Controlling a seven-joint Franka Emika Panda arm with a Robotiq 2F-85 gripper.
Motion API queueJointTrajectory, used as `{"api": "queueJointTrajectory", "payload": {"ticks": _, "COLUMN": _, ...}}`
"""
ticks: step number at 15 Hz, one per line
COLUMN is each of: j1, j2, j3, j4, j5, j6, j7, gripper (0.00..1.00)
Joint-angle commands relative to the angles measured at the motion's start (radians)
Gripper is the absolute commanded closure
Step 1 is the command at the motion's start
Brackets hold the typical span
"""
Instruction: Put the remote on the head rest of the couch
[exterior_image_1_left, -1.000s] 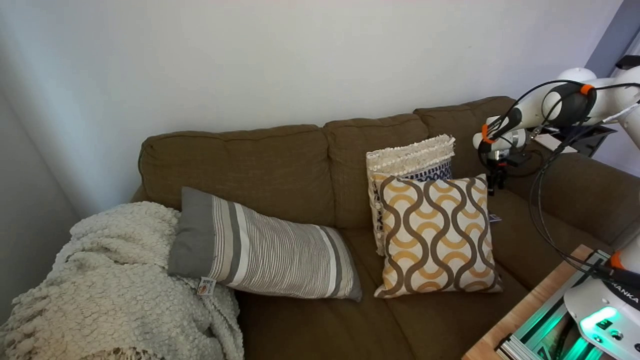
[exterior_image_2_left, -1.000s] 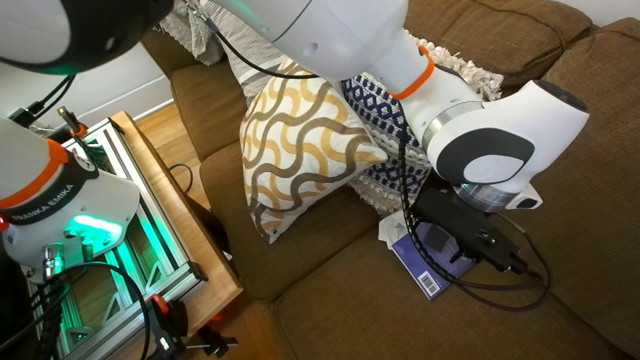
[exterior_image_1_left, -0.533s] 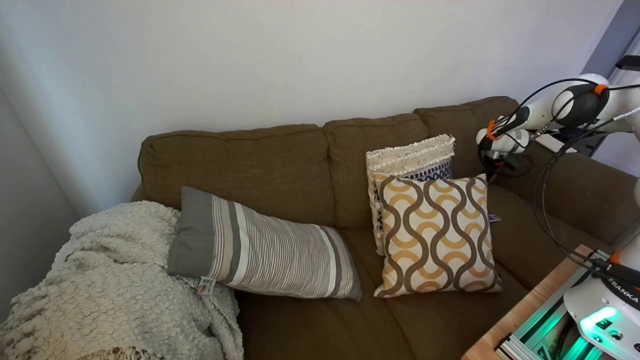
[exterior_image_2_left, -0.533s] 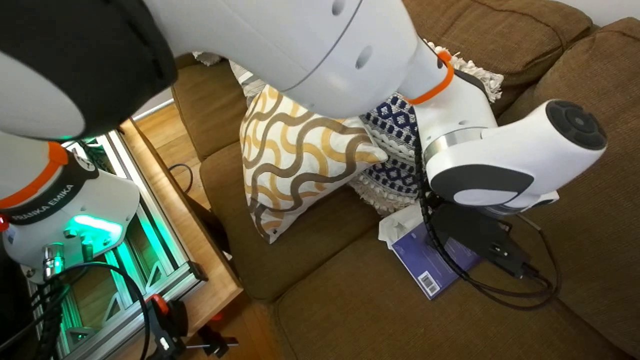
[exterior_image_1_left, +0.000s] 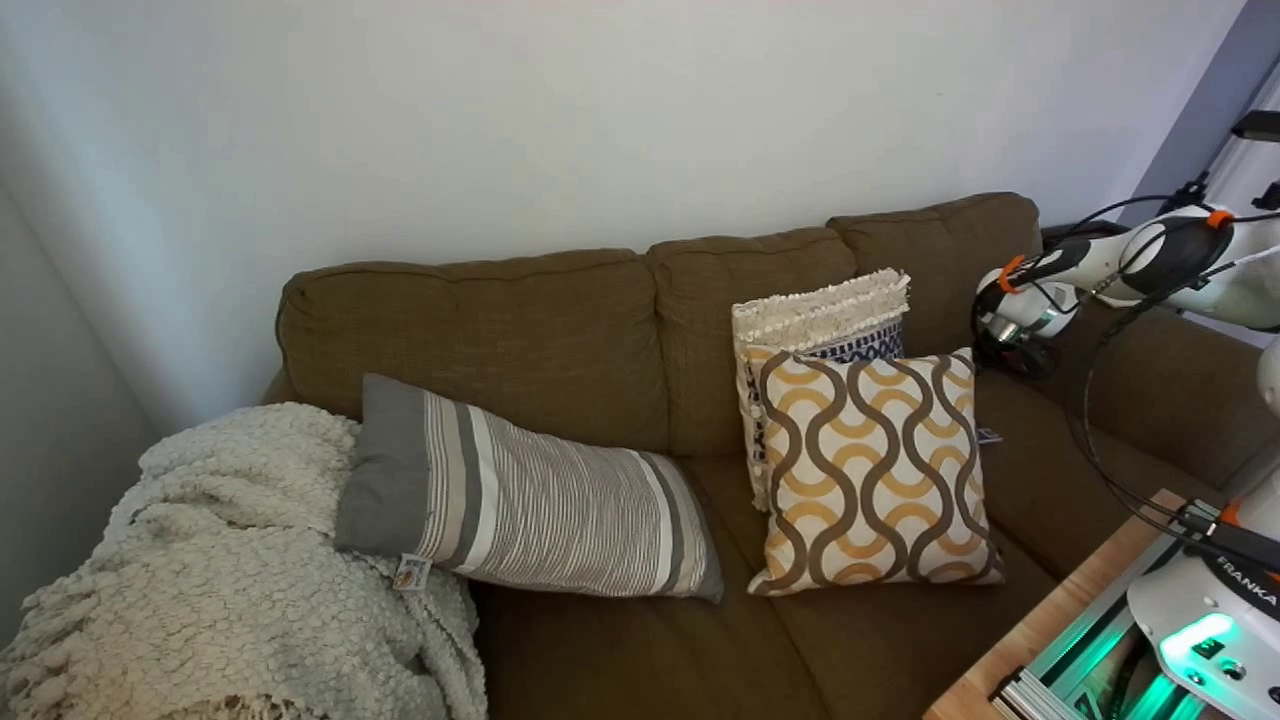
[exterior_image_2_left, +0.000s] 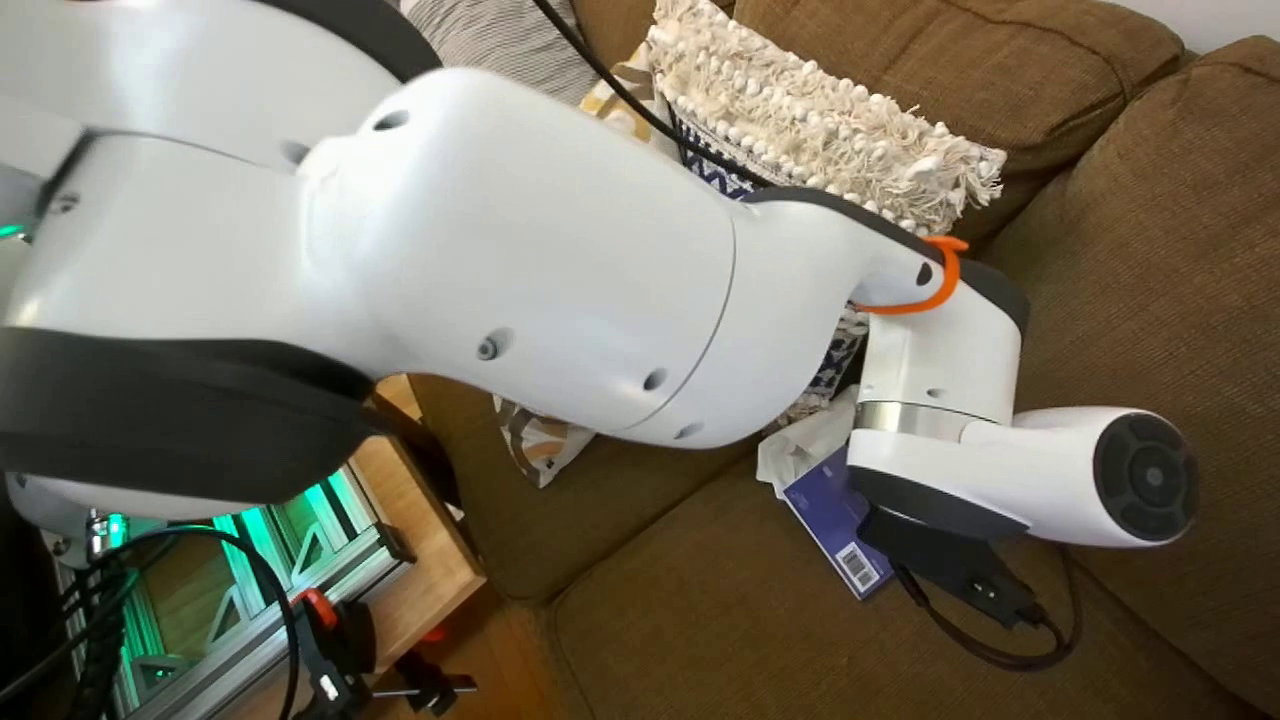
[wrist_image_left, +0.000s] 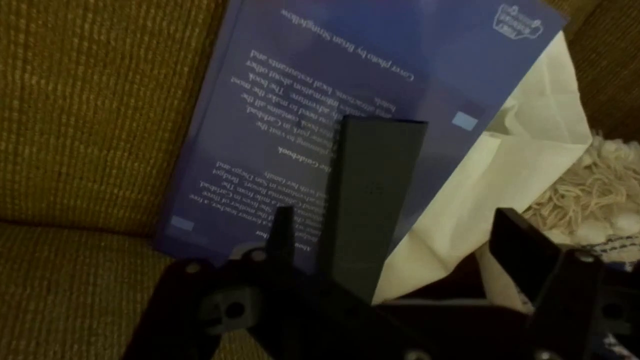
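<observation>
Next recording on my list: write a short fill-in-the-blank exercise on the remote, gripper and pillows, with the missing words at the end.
The remote lies ____ (on/under) the book.
The gripper is ____ (open/shut).
In an exterior view, the wavy-patterned pillow sits in ____ of the fringed pillow.
Missing words: on; open; front.

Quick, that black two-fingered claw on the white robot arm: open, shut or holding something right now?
Black two-fingered gripper: open, holding nothing; the slim black bar-shaped remote lies on the blue printed book.
</observation>
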Motion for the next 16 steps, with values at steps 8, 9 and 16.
{"api": "queueJointTrajectory", "payload": {"ticks": 8, "j1": 0.068, "j2": 0.083, "j3": -0.047, "j4": 0.037, "j5": 0.017, "j6": 0.159, "j7": -0.004, "gripper": 0.26}}
{"api": "queueJointTrajectory", "payload": {"ticks": 9, "j1": 0.068, "j2": 0.083, "j3": -0.045, "j4": 0.037, "j5": 0.018, "j6": 0.143, "j7": -0.004, "gripper": 0.34}}
{"api": "queueJointTrajectory", "payload": {"ticks": 16, "j1": 0.077, "j2": 0.082, "j3": -0.053, "j4": 0.031, "j5": 0.019, "j6": 0.090, "j7": 0.029, "gripper": 0.85}}
